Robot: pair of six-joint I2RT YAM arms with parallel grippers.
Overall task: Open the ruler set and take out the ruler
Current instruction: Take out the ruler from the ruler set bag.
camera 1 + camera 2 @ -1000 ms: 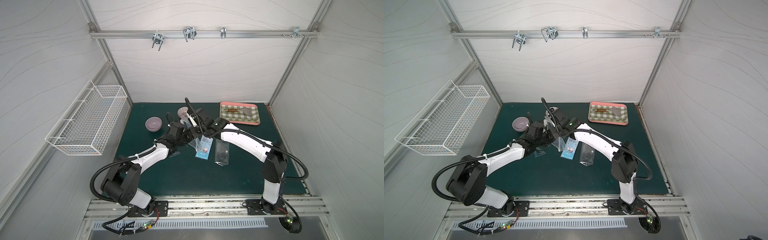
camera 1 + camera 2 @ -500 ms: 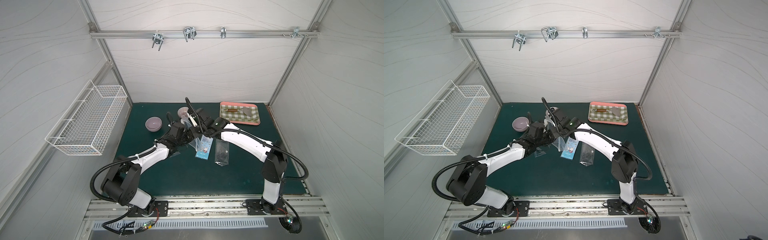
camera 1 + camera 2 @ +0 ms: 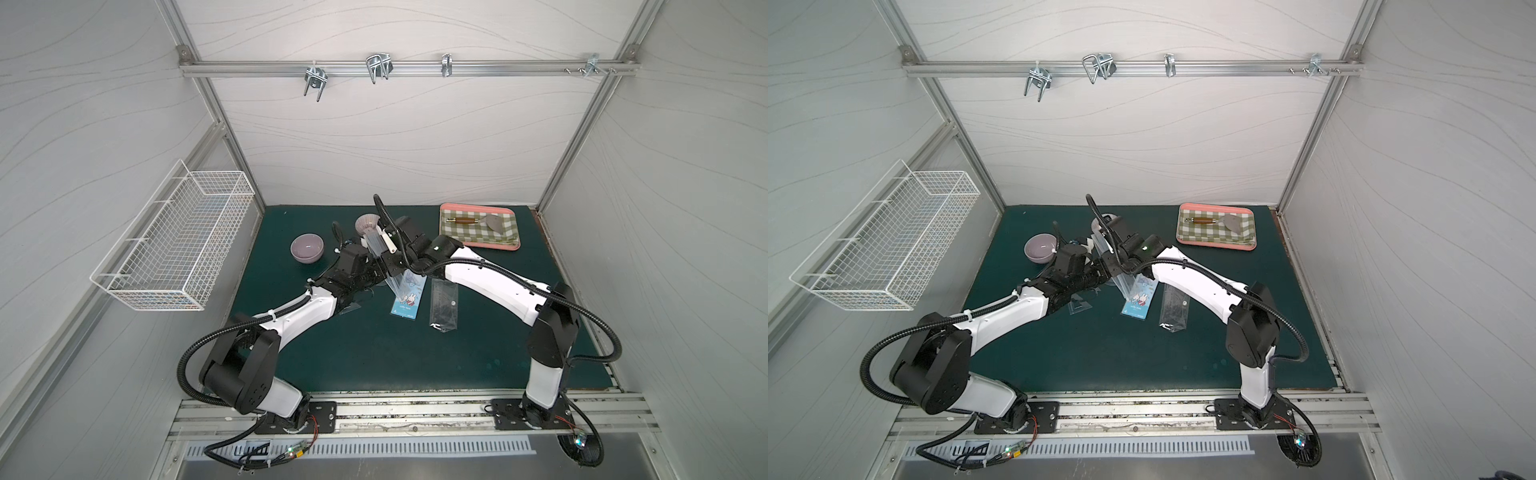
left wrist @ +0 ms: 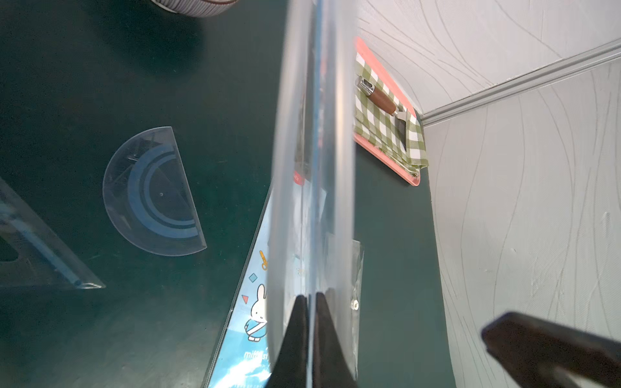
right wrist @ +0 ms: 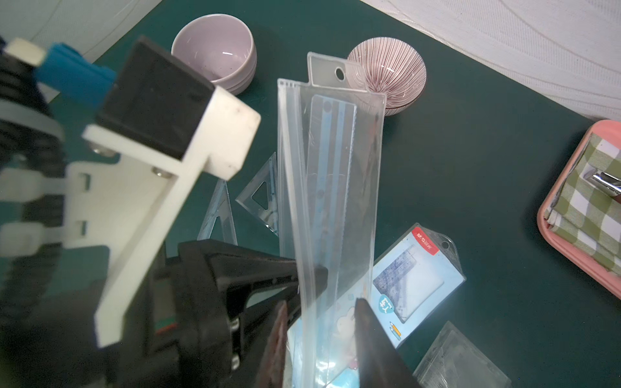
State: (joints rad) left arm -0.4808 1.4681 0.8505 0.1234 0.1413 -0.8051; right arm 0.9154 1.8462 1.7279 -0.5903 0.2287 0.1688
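The ruler set is a clear plastic case [image 5: 336, 168] held upright over the green mat, between the two wrists in a top view [image 3: 380, 253]. The ruler [image 5: 332, 144], clear with blue stripes, still lies inside it. My left gripper [image 4: 311, 295] is shut on one long edge of the case [image 4: 312, 134]. My right gripper [image 5: 321, 302] stands open, one finger on each side of the case's lower end. Loose on the mat lie a protractor [image 4: 154, 191], two set squares [image 5: 262, 198] and the blue rabbit card [image 3: 409, 297].
A clear pouch [image 3: 444, 305] lies right of the blue card. A lilac bowl [image 3: 306, 248] and a striped bowl [image 3: 368, 223] stand behind the grippers. A pink tray [image 3: 490, 246] with a checked cloth and a spatula sits back right. A wire basket [image 3: 174, 245] hangs on the left wall.
My right gripper's jaws have come apart around the case's lower end. The left gripper keeps its hold, and both arms have barely moved.
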